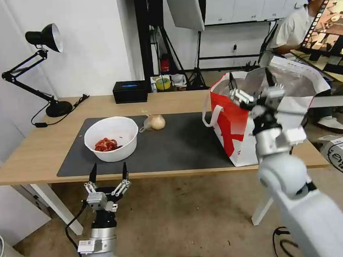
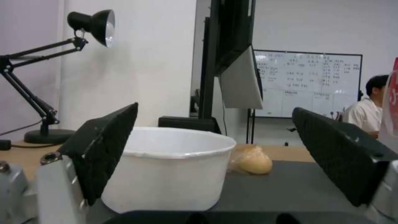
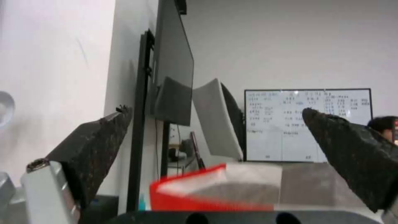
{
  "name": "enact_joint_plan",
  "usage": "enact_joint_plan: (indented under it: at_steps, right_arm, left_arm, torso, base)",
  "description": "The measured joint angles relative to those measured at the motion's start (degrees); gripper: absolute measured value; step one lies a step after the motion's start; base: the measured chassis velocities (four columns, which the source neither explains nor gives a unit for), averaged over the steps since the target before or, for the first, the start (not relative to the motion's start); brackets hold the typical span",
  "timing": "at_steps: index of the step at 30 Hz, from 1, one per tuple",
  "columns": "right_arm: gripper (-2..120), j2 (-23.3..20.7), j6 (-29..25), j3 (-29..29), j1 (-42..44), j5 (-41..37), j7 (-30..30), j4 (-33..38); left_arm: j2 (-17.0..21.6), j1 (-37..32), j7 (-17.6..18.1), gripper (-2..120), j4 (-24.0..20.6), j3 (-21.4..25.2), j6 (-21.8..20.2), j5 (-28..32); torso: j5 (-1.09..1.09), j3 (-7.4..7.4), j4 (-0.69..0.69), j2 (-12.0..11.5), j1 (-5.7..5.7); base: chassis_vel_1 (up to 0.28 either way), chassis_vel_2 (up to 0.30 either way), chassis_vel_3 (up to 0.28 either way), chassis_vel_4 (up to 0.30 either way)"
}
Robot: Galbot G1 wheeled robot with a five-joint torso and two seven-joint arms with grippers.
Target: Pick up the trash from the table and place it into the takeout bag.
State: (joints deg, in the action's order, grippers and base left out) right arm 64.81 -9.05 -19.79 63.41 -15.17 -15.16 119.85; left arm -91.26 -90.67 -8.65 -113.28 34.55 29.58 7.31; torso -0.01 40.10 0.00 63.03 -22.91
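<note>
Hovering just off the near edge of the bench (image 1: 37, 152), the left end effector (image 1: 108, 173) has its fingers spread wide and empty, pointed at the white bowl (image 1: 112, 138) of red scraps that sits on the dark grey mat (image 1: 180, 143). To the right of the bowl on the mat lies the clear bag with a yellowish lump (image 1: 155, 122), apart from it. The right end effector (image 1: 250, 81) is raised over the open mouth of the red-and-white takeout bag (image 1: 233, 128), which stands at the right end of the mat, its fingers also wide apart with nothing between them.
</note>
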Motion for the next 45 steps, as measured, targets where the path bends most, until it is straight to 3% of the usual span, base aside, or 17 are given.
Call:
enact_joint_plan:
  at_steps: [11, 22, 45]
  right_arm:
    - [100, 6.30, -9.33, -1.29, 12.29, 5.32, 3.65, -1.78]
    - [100, 9.77, -16.62, -0.90, 17.21, 8.86, 4.89, -6.42]
    - [100, 11.31, -20.80, -0.01, 19.62, 9.93, 5.03, -10.82]
  left_arm:
    - [0.01, -0.65, 0.02, 100, -0.84, 0.26, 0.14, 0.04]
    - [0.00, -0.05, 0.07, 100, -0.43, 0.16, 0.16, 0.13]
    - [0.00, 0.68, 0.09, 100, 1.16, 1.10, 0.46, 0.39]
  torso:
    - [0.00, 0.00, 0.00, 0.00, 0.00]
    - [0.00, 0.00, 0.00, 0.00, -0.01]
    - [0.01, 0.00, 0.01, -0.01, -0.01]
  base:
    - [0.000, 0.000, 0.000, 0.000]
    - [0.000, 0.000, 0.000, 0.000]
    - [0.000, 0.000, 0.000, 0.000]
